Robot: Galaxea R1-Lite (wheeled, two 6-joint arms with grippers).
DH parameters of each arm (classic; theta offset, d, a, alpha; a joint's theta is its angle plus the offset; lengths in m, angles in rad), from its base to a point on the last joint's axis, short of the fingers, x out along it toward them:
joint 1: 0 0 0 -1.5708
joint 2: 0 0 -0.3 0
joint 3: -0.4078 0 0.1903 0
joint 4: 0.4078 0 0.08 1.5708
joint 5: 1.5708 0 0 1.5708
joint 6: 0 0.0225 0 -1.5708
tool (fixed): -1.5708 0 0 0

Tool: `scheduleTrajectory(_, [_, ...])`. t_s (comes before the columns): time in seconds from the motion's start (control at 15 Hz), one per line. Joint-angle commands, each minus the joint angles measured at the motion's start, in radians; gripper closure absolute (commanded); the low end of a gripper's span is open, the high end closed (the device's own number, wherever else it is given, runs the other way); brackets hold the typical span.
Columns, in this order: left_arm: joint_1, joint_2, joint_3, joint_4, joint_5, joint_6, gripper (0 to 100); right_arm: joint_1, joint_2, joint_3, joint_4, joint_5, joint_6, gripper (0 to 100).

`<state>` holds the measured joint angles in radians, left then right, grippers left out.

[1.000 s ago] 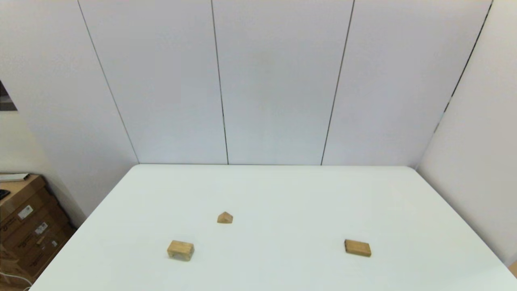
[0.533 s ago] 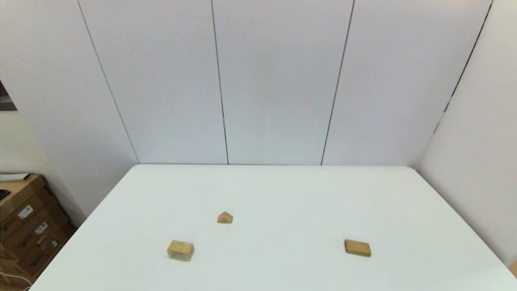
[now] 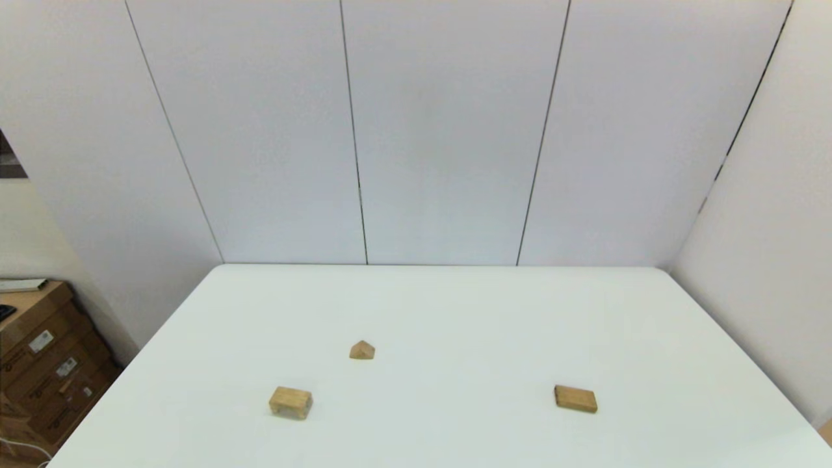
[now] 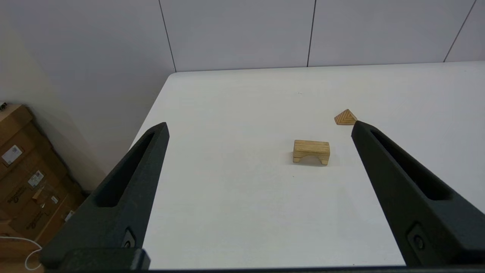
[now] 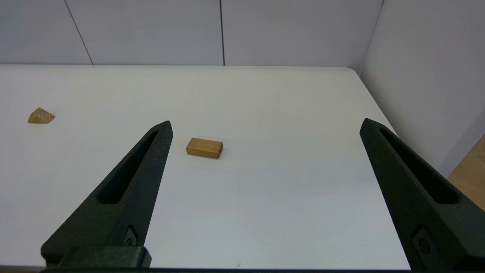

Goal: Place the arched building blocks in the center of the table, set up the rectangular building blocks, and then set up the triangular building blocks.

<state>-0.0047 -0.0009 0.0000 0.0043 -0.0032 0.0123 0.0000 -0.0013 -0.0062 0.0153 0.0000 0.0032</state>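
The arched block (image 3: 290, 402) (image 4: 311, 151) lies on the white table (image 3: 455, 312) at the front left, its curved cut-out facing down. Behind it and nearer the middle stands the small triangular block (image 3: 362, 350) (image 4: 345, 117) (image 5: 41, 116). The flat rectangular block (image 3: 575, 398) (image 5: 204, 147) lies at the front right. Neither arm shows in the head view. My left gripper (image 4: 259, 127) is open and empty, held back from the arched block. My right gripper (image 5: 265, 125) is open and empty too, well short of the rectangular block.
Cardboard boxes (image 3: 39, 364) (image 4: 26, 178) are stacked on the floor past the table's left edge. White wall panels close off the back and the right side. The table's right edge (image 5: 379, 110) runs close to the side wall.
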Motion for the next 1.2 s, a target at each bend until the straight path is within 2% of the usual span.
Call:
scheduleTrajectory(0.07, [0.0, 0.001, 0.0, 0.0, 0.0, 0.0, 0, 0.0, 0.0, 0.0, 0.0, 0.0, 0.0, 0])
scheduleTrajectory(1.2, [0.0, 0.001, -0.003, 0.0, -0.001, 0.012, 0, 0.0, 0.0, 0.0, 0.0, 0.0, 0.0, 0])
